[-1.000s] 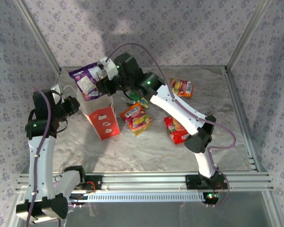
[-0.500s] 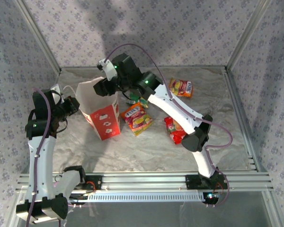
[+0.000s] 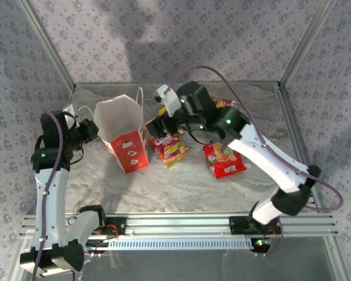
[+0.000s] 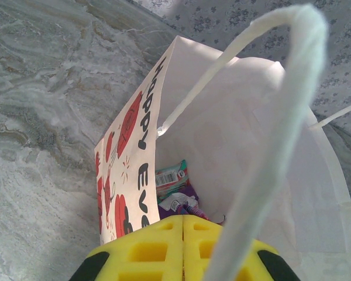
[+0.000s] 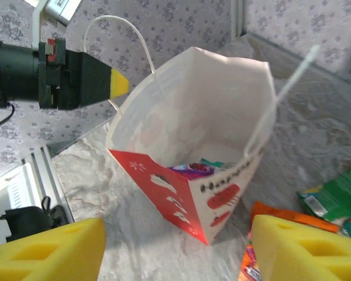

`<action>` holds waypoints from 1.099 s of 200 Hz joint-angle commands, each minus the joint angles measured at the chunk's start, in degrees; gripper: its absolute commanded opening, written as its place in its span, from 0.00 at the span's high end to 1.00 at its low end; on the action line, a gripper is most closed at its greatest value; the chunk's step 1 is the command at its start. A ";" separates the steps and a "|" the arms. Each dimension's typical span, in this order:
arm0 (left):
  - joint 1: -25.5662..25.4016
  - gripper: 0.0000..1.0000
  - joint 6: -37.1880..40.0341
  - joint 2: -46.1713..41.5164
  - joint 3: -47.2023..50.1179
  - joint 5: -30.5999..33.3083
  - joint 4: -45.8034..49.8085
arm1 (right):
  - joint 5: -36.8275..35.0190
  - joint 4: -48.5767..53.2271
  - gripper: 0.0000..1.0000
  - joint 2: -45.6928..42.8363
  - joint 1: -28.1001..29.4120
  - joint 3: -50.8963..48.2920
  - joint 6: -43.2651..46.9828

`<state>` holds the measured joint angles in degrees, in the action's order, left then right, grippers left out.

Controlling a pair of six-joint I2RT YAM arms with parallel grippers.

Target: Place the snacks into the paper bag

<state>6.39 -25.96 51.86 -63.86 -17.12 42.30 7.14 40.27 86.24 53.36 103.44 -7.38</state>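
Note:
The paper bag (image 3: 121, 130) stands open at the left, white above and red below. A teal snack (image 4: 173, 176) and a purple snack (image 4: 184, 204) lie inside it, also seen as purple (image 5: 193, 170) from the right wrist. My left gripper (image 3: 91, 130) is shut and empty, reaching through the bag's white cord handle (image 4: 263, 146). My right gripper (image 3: 157, 127) hangs open and empty just right of the bag, fingers (image 5: 47, 249) spread wide. On the table lie an orange-pink snack (image 3: 171, 146), a red fruit-print snack (image 3: 224, 159), an orange-yellow one (image 3: 227, 104) partly behind the arm, and a green one (image 5: 333, 202).
Crinkled grey sheeting (image 3: 175, 187) covers the table, with patterned walls and metal posts around it. An aluminium rail (image 3: 181, 225) runs along the near edge. The right arm's forearm (image 3: 263, 155) crosses above the right side.
The right gripper has let go of the purple packet, which dropped into the bag, then opened wide and swung right and down beside the bag. The left arm has stayed put.

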 commanded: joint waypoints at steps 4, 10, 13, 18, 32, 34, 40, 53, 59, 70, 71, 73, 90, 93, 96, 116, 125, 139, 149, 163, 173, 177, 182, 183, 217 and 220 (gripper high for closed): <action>0.29 0.93 0.75 0.00 -2.85 0.03 0.74 | -5.33 -0.19 0.27 -4.73 -0.37 -7.38 0.70; 0.29 0.93 0.73 0.01 -2.94 0.00 0.77 | -6.05 -0.48 0.27 -5.94 -0.60 -9.48 0.25; 0.35 0.93 0.65 0.02 -2.94 0.05 0.85 | -6.32 -0.68 0.26 -6.48 -0.71 -10.49 -0.05; 0.35 0.93 0.58 0.01 -3.05 -0.01 0.84 | -6.75 -0.87 0.26 -7.33 -0.92 -12.07 -0.53; 0.36 0.93 0.47 0.01 -3.20 -0.01 0.99 | -7.13 -1.29 0.26 -9.37 -1.62 -15.84 -1.71; 0.30 0.93 0.47 0.00 -3.21 -0.01 1.06 | -7.14 -1.41 0.26 -9.63 -1.65 -16.37 -1.93; 0.29 0.93 0.47 -0.02 -3.29 -0.01 1.16 | -7.18 -1.42 0.26 -10.17 -2.06 -17.68 -2.38; 0.35 0.93 0.47 0.05 -3.53 -0.01 1.53 | -7.14 -1.12 0.25 -10.93 -3.07 -19.74 -3.39; 0.29 0.93 0.47 0.00 -3.63 -0.15 1.69 | -6.92 -0.92 0.25 -11.16 -3.61 -20.37 -3.84; 0.35 0.93 0.64 0.00 -3.83 -0.18 1.96 | -5.92 -1.01 0.25 -11.31 -4.62 -21.45 -4.65; 0.32 0.93 0.64 0.00 -3.82 -0.19 1.98 | -5.82 -1.04 0.25 -11.29 -4.73 -21.53 -4.70; 0.29 0.93 0.71 -0.04 -3.82 -0.19 2.10 | -5.67 -1.11 0.25 -11.29 -4.89 -21.77 -4.80; 0.33 0.93 0.97 0.17 -3.99 0.16 3.01 | -4.89 -1.83 0.24 -11.11 -6.42 -23.53 -5.70; 0.37 0.93 1.04 0.20 -4.00 0.23 3.19 | -4.84 -1.90 0.24 -11.07 -6.66 -23.88 -5.79; 0.34 0.93 1.08 0.24 -4.00 0.25 3.32 | -4.78 -2.00 0.24 -11.08 -6.96 -24.24 -6.00; 0.36 0.93 1.19 0.09 -3.99 0.46 4.09 | -3.86 -2.23 0.23 -10.46 -9.28 -25.84 -7.31; 0.29 0.92 1.17 0.09 -3.99 0.43 4.21 | -3.13 -2.64 0.23 -10.30 -10.22 -26.50 -7.91; 0.37 0.92 1.08 0.12 -3.86 0.73 4.27 | -2.00 -4.09 0.23 -10.36 -11.49 -27.63 -8.75; 0.29 0.92 0.92 0.18 -3.73 0.86 4.19 | -0.71 -5.48 0.22 -10.42 -12.17 -28.03 -8.97; 0.29 0.91 0.65 0.33 -3.50 0.87 4.09 | 1.33 -7.93 0.22 -10.17 -12.71 -27.92 -8.88; 0.37 0.91 0.55 0.29 -3.30 0.87 4.07 | 2.20 -8.98 0.22 -9.68 -12.88 -27.15 -8.55; 0.34 0.91 0.55 0.33 -3.23 0.87 4.09 | 2.53 -9.27 0.22 -9.44 -12.93 -26.65 -8.29; 0.31 0.91 0.50 0.31 -3.21 0.87 4.09 | 2.80 -9.40 0.21 -8.92 -13.04 -25.83 -8.05; 0.30 0.91 0.53 0.24 -3.21 0.87 4.14 | 2.89 -9.41 0.21 -8.82 -13.03 -25.61 -7.94; 0.30 0.91 0.45 0.07 -3.39 0.70 3.93 | 7.19 -12.67 0.21 -3.25 -13.18 -18.08 -5.90; 0.32 0.91 0.46 0.10 -3.45 0.62 3.93 | 7.71 -13.26 0.21 -2.55 -13.22 -17.34 -5.82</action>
<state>6.37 -25.96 51.92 -65.12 -16.67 45.47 9.82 32.29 79.88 40.51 80.25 -14.74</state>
